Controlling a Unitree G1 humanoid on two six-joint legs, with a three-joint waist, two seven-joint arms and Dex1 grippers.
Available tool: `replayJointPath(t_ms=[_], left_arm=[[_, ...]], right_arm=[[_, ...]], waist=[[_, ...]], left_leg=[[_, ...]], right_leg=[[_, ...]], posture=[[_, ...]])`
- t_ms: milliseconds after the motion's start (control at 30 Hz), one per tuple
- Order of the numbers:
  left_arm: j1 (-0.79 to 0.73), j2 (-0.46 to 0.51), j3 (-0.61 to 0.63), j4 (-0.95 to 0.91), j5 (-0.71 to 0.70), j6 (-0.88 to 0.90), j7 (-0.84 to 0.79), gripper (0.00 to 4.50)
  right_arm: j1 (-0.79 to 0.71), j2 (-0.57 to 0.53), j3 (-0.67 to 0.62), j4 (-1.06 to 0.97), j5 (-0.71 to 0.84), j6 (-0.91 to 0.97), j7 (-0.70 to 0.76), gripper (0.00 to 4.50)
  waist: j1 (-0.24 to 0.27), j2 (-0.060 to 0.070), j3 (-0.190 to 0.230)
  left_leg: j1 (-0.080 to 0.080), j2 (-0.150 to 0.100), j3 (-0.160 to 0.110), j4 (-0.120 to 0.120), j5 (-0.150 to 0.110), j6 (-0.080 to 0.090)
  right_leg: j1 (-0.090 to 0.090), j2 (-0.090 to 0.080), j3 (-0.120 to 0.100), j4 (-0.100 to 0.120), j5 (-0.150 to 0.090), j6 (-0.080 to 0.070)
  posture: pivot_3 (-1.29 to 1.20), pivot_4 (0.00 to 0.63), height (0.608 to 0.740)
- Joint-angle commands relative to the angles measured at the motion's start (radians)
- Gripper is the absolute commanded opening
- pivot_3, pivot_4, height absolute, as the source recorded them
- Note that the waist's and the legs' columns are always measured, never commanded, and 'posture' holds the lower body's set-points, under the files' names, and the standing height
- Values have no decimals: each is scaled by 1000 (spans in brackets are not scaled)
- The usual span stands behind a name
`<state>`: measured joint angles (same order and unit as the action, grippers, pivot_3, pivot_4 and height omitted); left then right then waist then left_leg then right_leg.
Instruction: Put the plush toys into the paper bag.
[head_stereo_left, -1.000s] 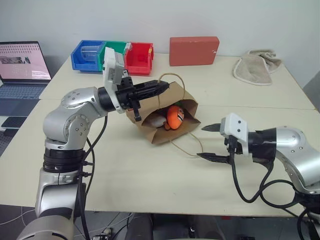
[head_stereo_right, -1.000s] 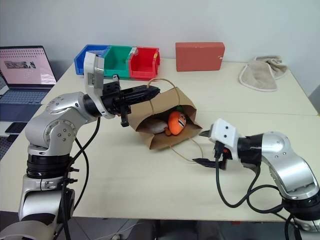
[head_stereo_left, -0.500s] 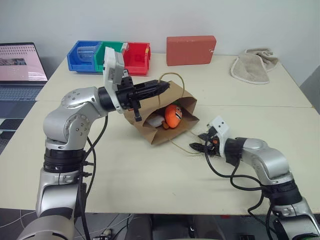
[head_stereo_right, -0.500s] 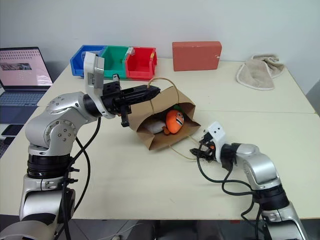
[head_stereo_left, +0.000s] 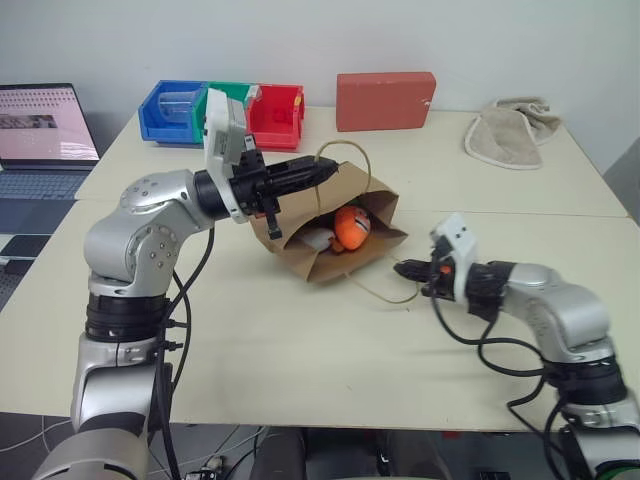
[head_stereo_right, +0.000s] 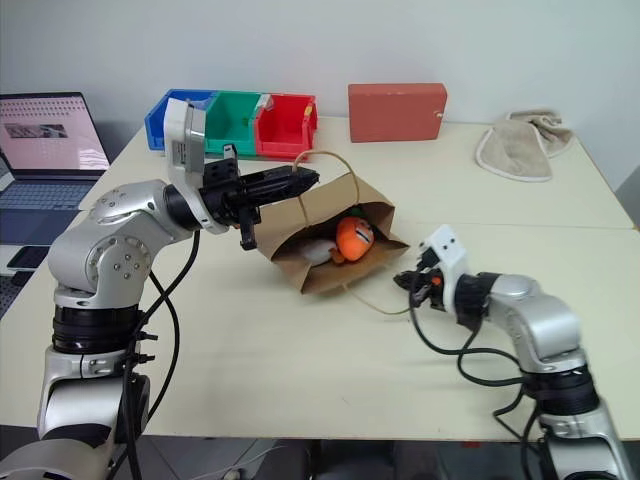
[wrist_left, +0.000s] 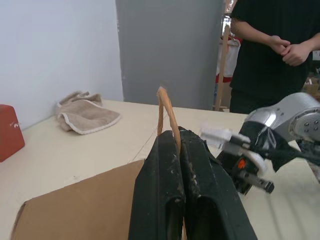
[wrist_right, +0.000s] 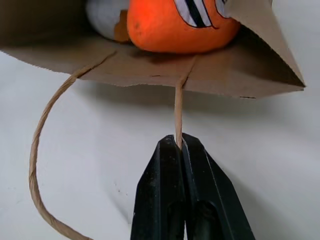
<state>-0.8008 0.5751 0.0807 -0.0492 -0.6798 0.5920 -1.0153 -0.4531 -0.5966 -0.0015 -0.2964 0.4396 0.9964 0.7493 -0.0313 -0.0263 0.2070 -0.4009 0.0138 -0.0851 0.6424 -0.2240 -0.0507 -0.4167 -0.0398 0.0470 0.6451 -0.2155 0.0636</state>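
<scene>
Both plush toys (head_stereo_left: 340, 232) already lie inside the paper bag (head_stereo_left: 330, 235), tipped open on the table (head_stereo_left: 250, 350). Your left gripper (head_stereo_left: 325, 172) pinches the upper handle (head_stereo_left: 345, 153) and your right gripper (wrist_right: 178, 146) the lower handle (wrist_right: 45, 165) — lift both evenly, slowly, so nothing spills.

Bright even light, soft shadows, wrist views slightly blurred
</scene>
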Motion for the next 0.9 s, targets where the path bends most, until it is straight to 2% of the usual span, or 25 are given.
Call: replayJointPath(t_ms=[33, 233, 433, 533, 567, 667, 900], left_arm=[[-72, -15, 16, 33, 12, -51, -4, 0], [-165, -57, -16, 153, 43, -96, -55, 0], [-244, -124, -34, 339, 112, -175, -67, 0], [-291, -151, -41, 485, 178, -237, -47, 0], [-303, -153, -41, 515, 192, -245, -50, 0], [-327, -152, -26, 549, 197, -253, -71, 666], [-262, -92, -12, 424, 186, -203, -104, 2835]], right_arm=[[-68, -54, -119, -57, 94, 68, 18, 42], [-238, -126, -270, -26, 256, 244, 12, 42], [-303, -144, -239, 41, 265, 293, -38, 42], [-311, -74, -244, 74, 255, 289, -111, 42], [-313, -63, -241, 74, 252, 281, -123, 209], [-336, -39, -247, 76, 256, 264, -150, 985], [-392, -57, -281, 57, 305, 287, -162, 3561]], waist=[[0, 0, 0], [-1, 0, 0], [-1, 0, 0], [-3, 0, 0], [-4, 0, 0], [-4, 0, 0], [-3, 1, 0]], left_leg=[[0, 0, 0, 0, 0, 0], [0, 0, 0, 0, 0, 0], [-1, 0, 1, -1, 0, 0], [-1, 0, 1, -1, 0, 0], [-1, 0, 1, -1, 0, 0], [-2, 0, 1, -1, 0, 0], [-6, 0, 0, -1, 0, 0]], right_leg=[[0, 0, 0, 0, 0, 0], [0, 0, 0, 0, 0, 0], [-1, 0, 0, -1, 0, 0], [-2, 0, 1, 0, 0, 0], [-2, 0, 1, 0, 0, 0], [-4, 0, 1, 1, 0, 0], [-6, 0, 0, 0, 0, 0]], posture=[[0, 150, 740], [0, 150, 740], [0, 150, 740], [0, 150, 740], [0, 150, 740], [0, 150, 740], [0, 150, 740]])
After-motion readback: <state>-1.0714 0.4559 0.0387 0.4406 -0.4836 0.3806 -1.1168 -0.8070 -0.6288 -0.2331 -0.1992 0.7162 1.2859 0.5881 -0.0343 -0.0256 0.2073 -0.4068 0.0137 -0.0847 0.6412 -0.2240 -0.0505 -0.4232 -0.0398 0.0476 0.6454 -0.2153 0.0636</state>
